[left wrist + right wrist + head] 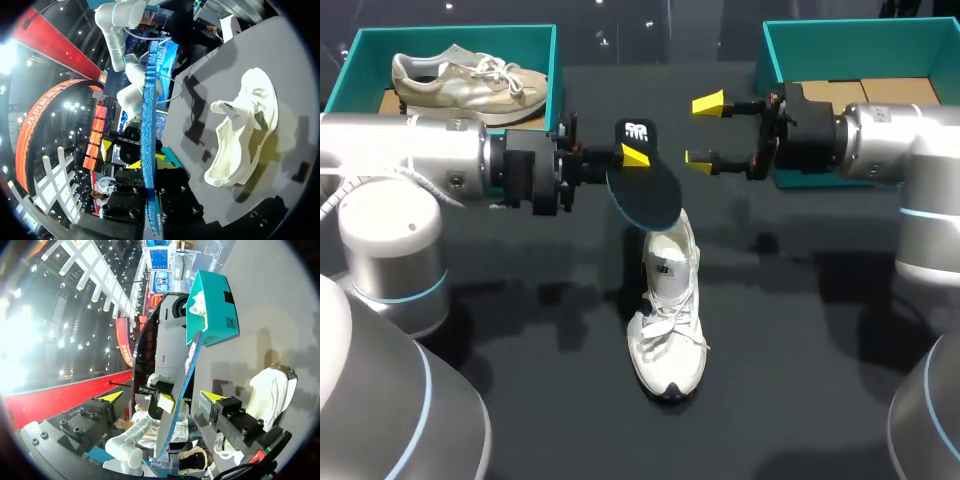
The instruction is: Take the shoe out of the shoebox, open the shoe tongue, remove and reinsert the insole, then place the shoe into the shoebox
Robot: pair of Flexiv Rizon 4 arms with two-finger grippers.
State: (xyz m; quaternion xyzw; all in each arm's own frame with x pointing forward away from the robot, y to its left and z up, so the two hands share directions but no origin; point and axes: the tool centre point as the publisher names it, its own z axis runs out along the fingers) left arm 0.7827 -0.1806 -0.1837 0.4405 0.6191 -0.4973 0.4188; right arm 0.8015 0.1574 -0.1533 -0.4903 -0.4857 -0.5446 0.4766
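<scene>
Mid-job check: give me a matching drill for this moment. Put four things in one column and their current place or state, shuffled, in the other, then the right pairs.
Things:
1. insole
2. white shoe
3. right gripper
4. left shoebox

Place or state:
a. open, holding nothing
b. lying on the table, outside both boxes
c. clamped in the left gripper, raised above the table
d. has a second shoe inside it

Pairs: 1-c, 2-b, 3-a, 4-d.
</scene>
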